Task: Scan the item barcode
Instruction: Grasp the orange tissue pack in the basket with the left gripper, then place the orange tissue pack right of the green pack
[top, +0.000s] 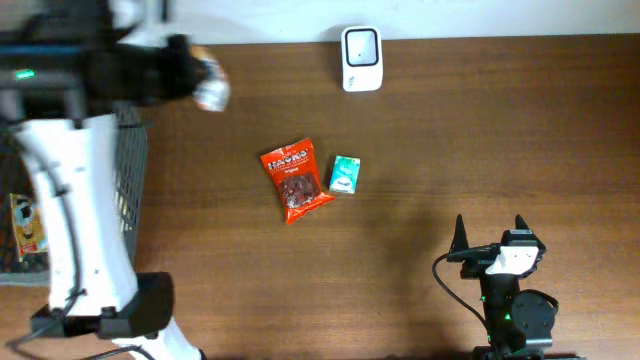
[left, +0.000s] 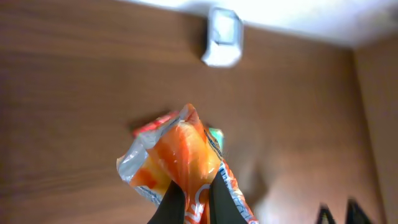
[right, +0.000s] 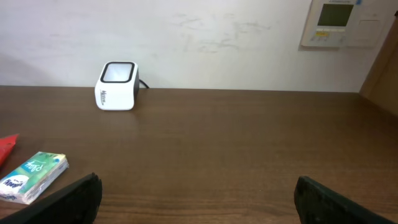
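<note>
Packet up in the left gripper, scanner at the wall

Dark brown wood grain runs across the whole table (top: 480, 130), and a plain white wall (right: 217, 43) closes off its far edge. Over the far left corner hangs the left gripper (top: 192, 76), jaws pinched tight on a crinkled orange-and-silver packet (top: 211, 88). The left wrist view shows it close up: two dark fingers (left: 169, 211) clamped on the wrapper's lower edge, the packet lifted off the wood. The scanner (top: 361, 58), a small white box, stands at the far edge right by the wall, well to the right of the packet and apart from it.

Mid-table, a red bag (top: 296, 182) lies flat, with a green tissue pack (top: 345, 174) just beside it on the right. At the left edge sits a wire basket (top: 128, 165), partly hidden under the white arm.

Down at the near right, the right gripper (top: 490, 228) sits low, jaws spread wide with only bare wood between them. From its camera a beige wall panel (right: 339, 23) shows high on the right, and a brown upright surface cuts in at the room's right edge.
</note>
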